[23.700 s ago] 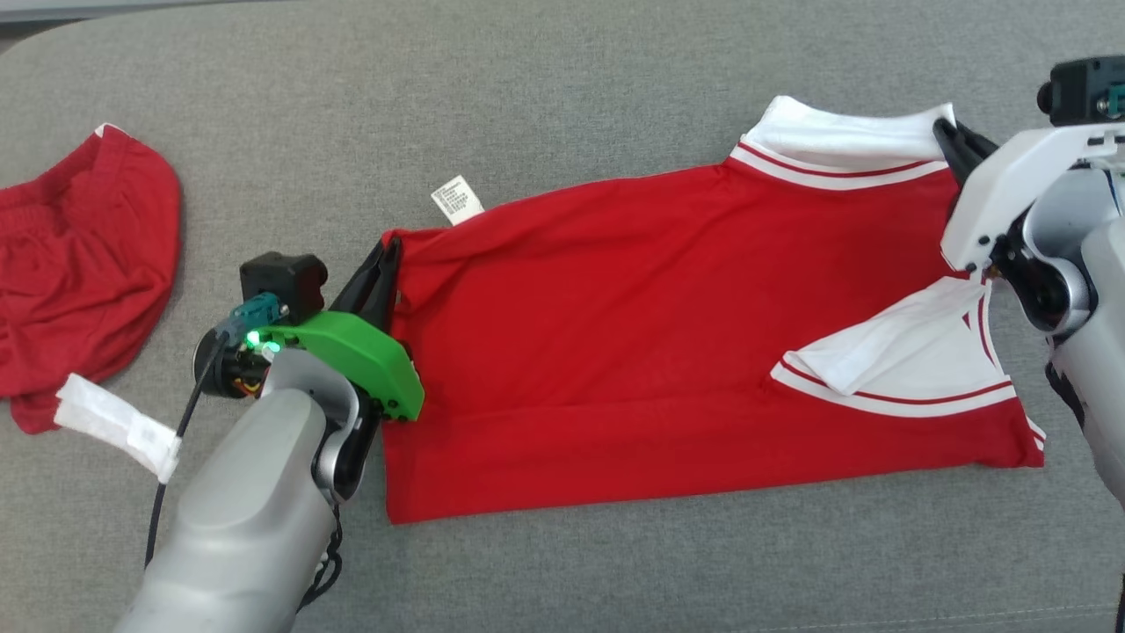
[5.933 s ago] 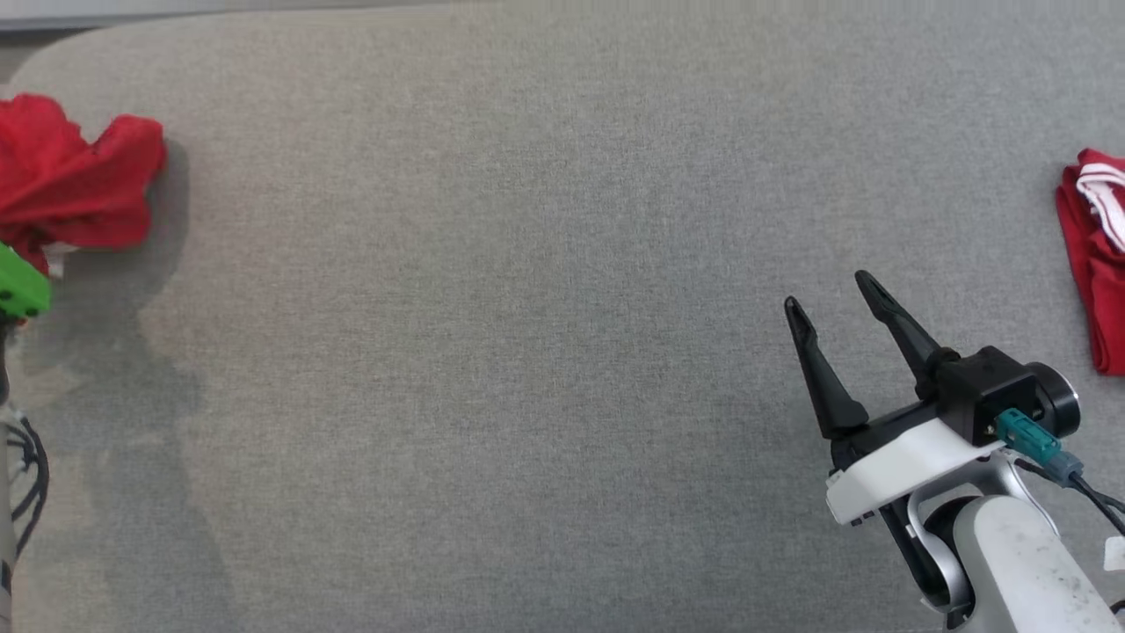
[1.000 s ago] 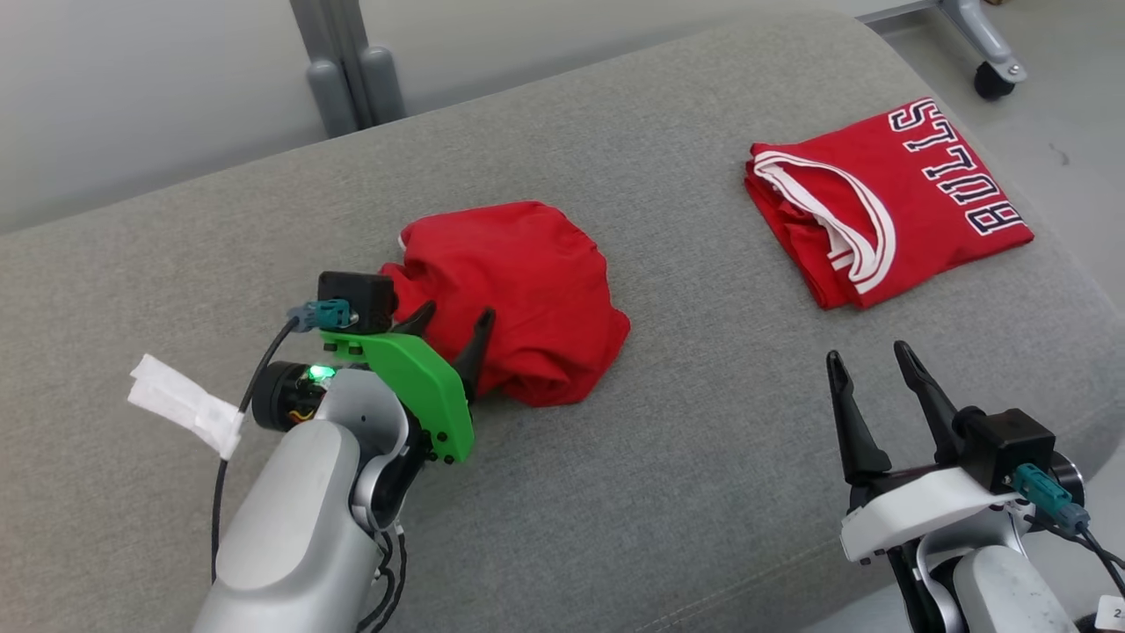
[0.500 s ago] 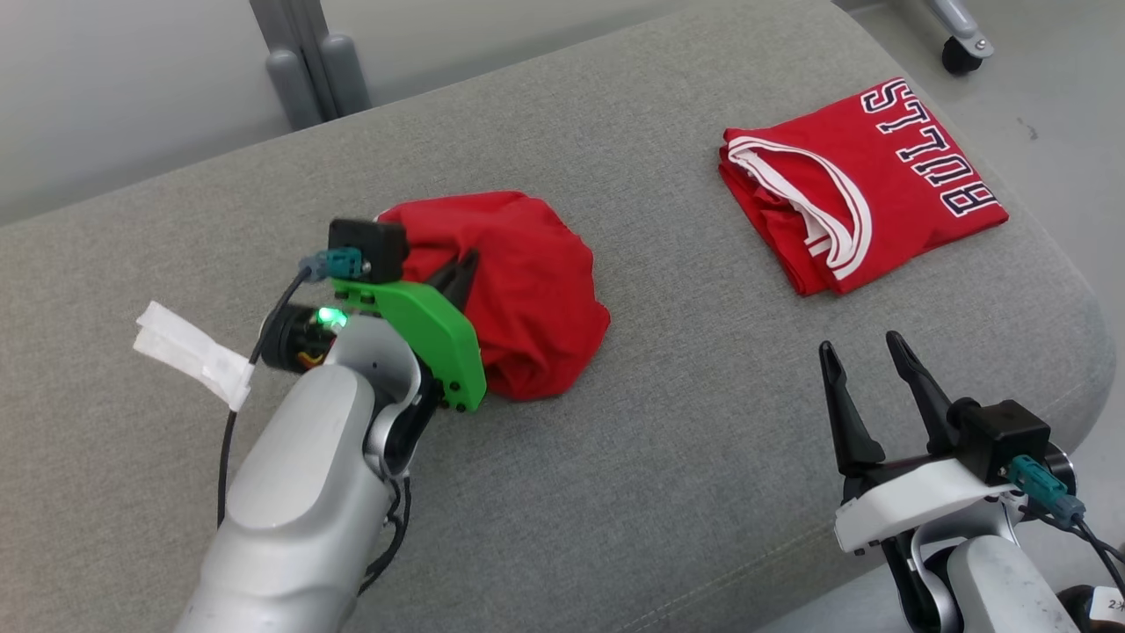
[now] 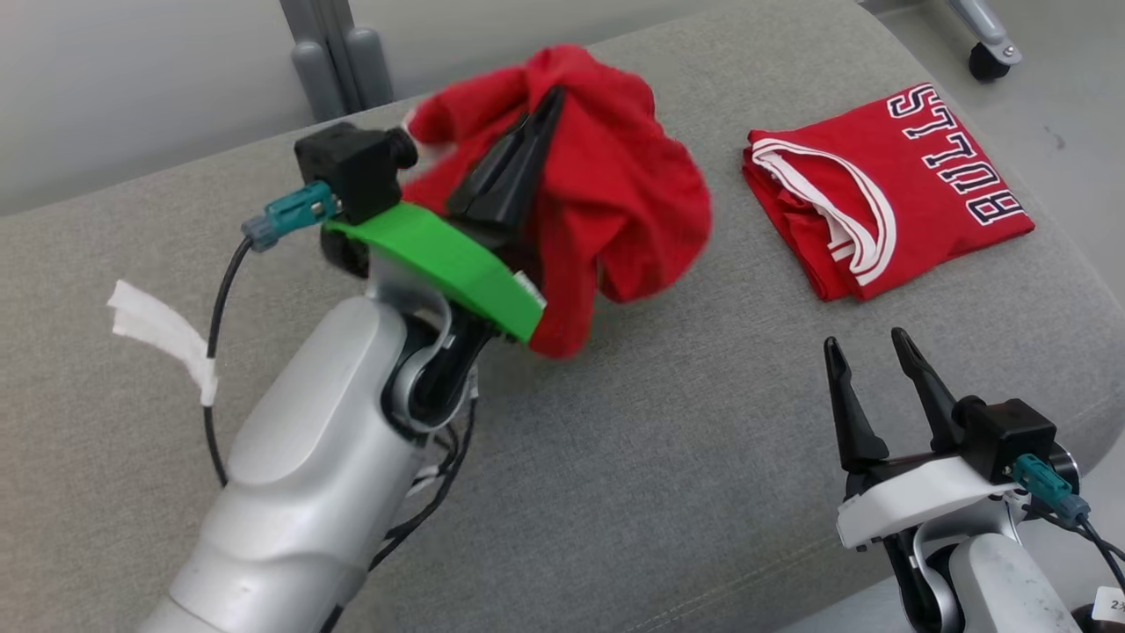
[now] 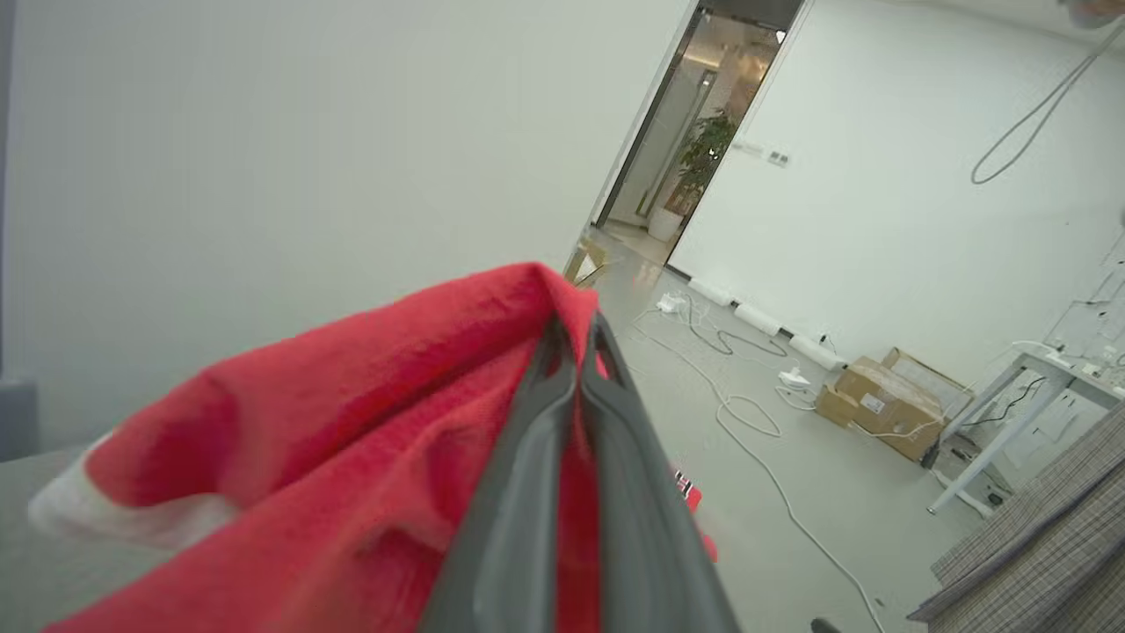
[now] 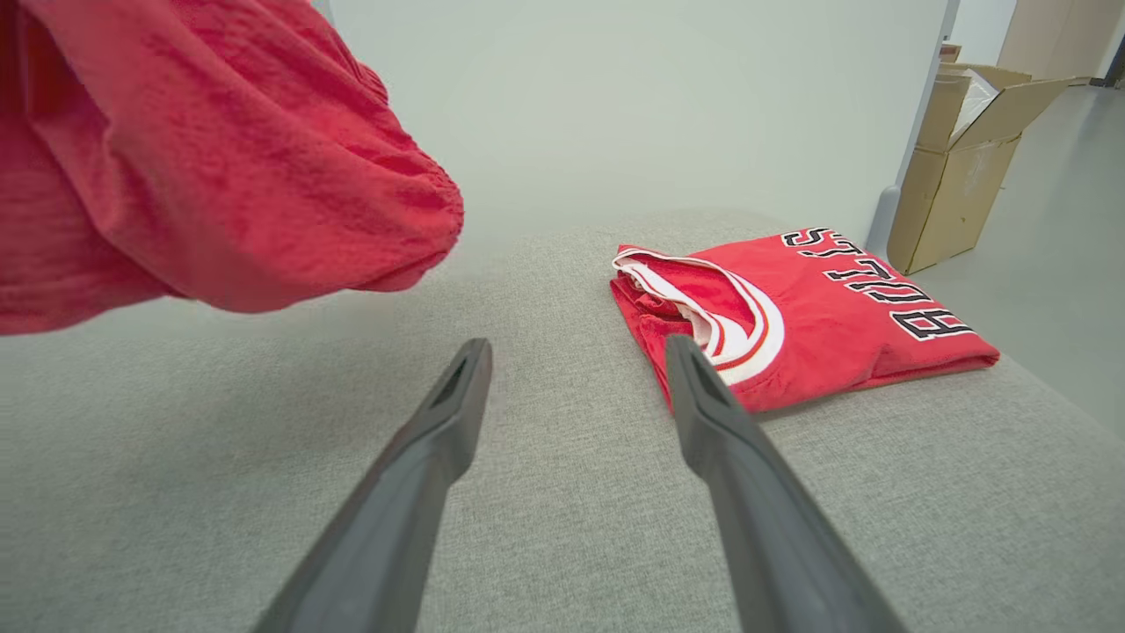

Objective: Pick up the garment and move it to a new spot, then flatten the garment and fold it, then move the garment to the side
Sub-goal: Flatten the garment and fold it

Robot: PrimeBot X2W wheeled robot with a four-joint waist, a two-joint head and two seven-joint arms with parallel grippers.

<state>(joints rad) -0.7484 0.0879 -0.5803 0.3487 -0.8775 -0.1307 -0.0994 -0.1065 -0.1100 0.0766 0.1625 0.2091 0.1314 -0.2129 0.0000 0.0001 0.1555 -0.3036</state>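
Garment [image 5: 615,193] pinched in left pincer [image 5: 554,95], hanging above grey cushion [image 5: 659,440]; folded jersey [image 5: 923,176] lies beyond spread right pincer [image 5: 865,341].

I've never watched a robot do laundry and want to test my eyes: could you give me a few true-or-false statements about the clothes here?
1. The left gripper is shut on the red garment. True.
2. The garment lies flat on the couch. False: it hangs bunched from the left gripper.
3. The right gripper holds the jersey. False: it is open, empty and apart from the jersey.
4. The jersey lies folded on the couch. True.
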